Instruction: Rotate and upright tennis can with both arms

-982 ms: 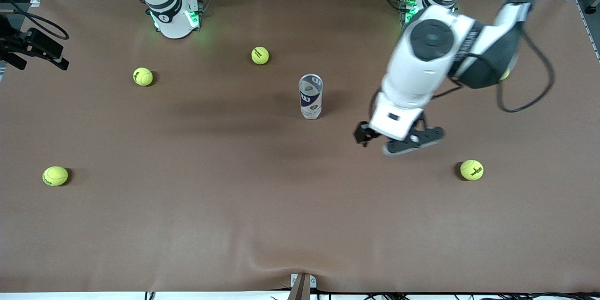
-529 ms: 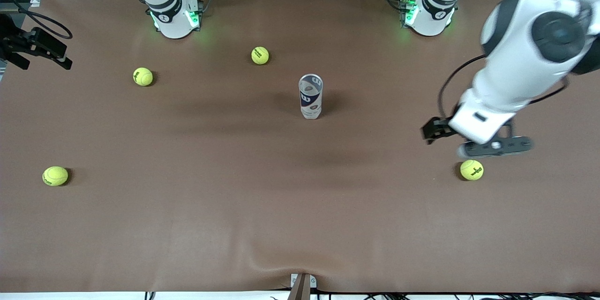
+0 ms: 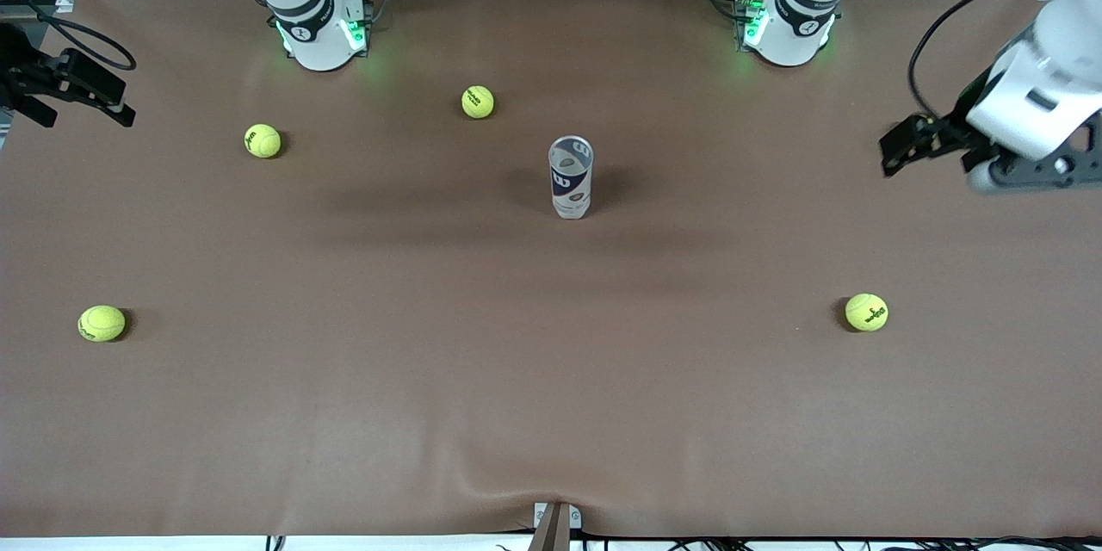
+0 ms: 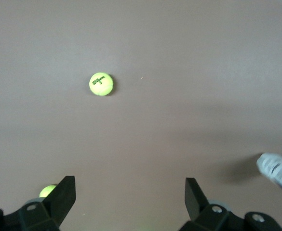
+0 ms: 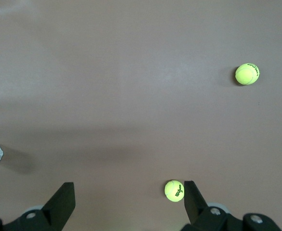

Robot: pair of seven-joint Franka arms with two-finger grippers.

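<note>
Standing upright on its base at mid-table, the slim clear plastic tennis can with the navy-and-white label (image 3: 570,176) appears already rotated and righted in the front view, while the black two-finger left gripper (image 3: 981,162) hangs over the left arm's end of the brown table (image 3: 551,379) and the right gripper (image 3: 65,90) over the right arm's end, both well apart from it. Both wrist views show each gripper's jaws spread wide and empty, with yellow-green tennis balls (image 4: 101,84) below and the can only at the frame's edge, suggesting little remains but parking the arms.
</note>
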